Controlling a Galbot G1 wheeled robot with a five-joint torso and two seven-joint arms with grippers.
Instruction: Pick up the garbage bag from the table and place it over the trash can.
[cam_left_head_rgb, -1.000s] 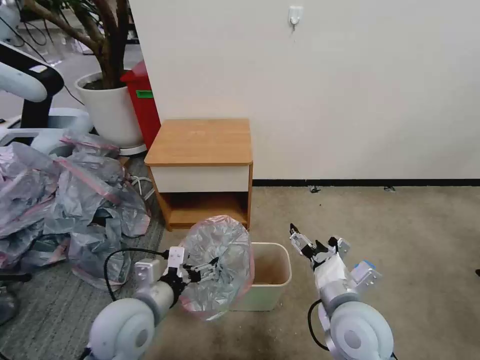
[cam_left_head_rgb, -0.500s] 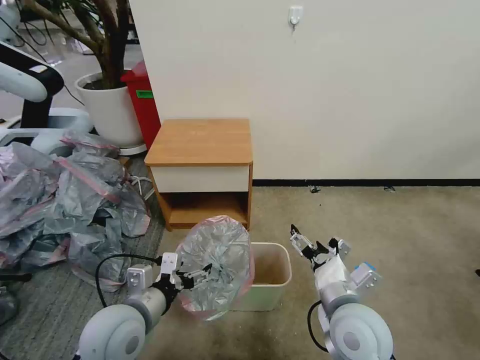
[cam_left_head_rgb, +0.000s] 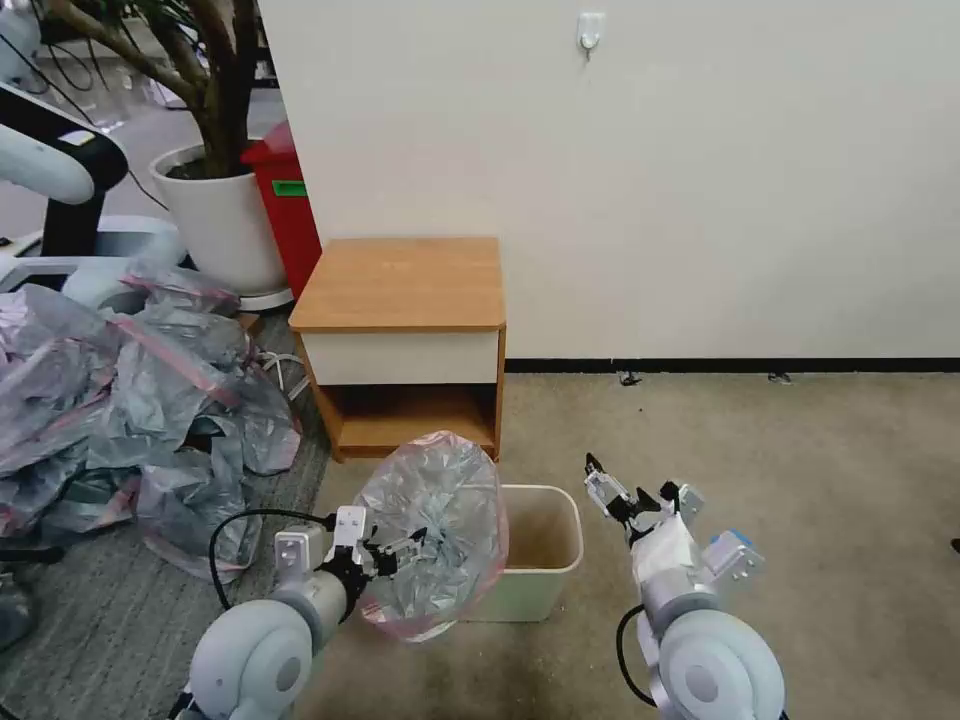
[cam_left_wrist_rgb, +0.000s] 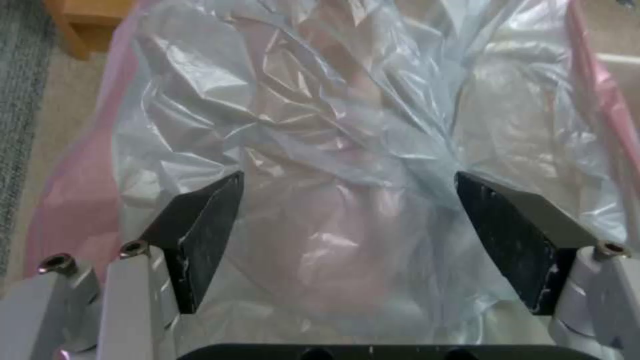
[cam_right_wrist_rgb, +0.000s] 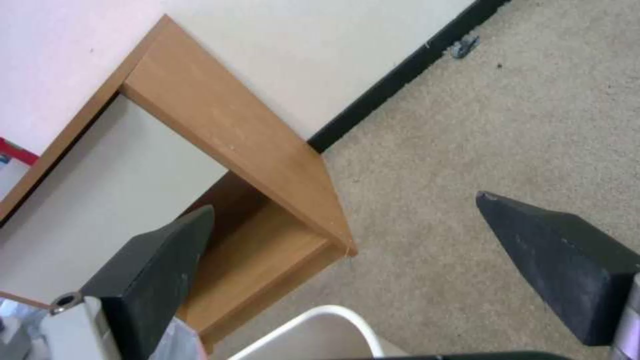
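The garbage bag (cam_left_head_rgb: 436, 520), grey and crinkly with a pink rim, stands puffed up against the left side of the cream trash can (cam_left_head_rgb: 545, 560) and covers that side of its rim. My left gripper (cam_left_head_rgb: 412, 545) is open and its tips touch the bag's front. In the left wrist view the bag (cam_left_wrist_rgb: 347, 115) spreads between and beyond the wide-apart fingers (cam_left_wrist_rgb: 200, 235). My right gripper (cam_left_head_rgb: 630, 478) hovers open just right of the can. From the right wrist, the gripper (cam_right_wrist_rgb: 345, 201) faces the table (cam_right_wrist_rgb: 233, 125) and the can's rim (cam_right_wrist_rgb: 327, 320). The table (cam_left_head_rgb: 405, 285) top is bare.
A heap of similar grey-pink bags (cam_left_head_rgb: 130, 400) lies on the floor at the left. Behind it are a white plant pot (cam_left_head_rgb: 220, 225) and a red bin (cam_left_head_rgb: 290, 210). The wall runs behind the table. Open carpet (cam_left_head_rgb: 800, 480) lies to the right.
My left arm stayed at the bag and came down a little. The bag has kept its place on the can. The right gripper barely shifted.
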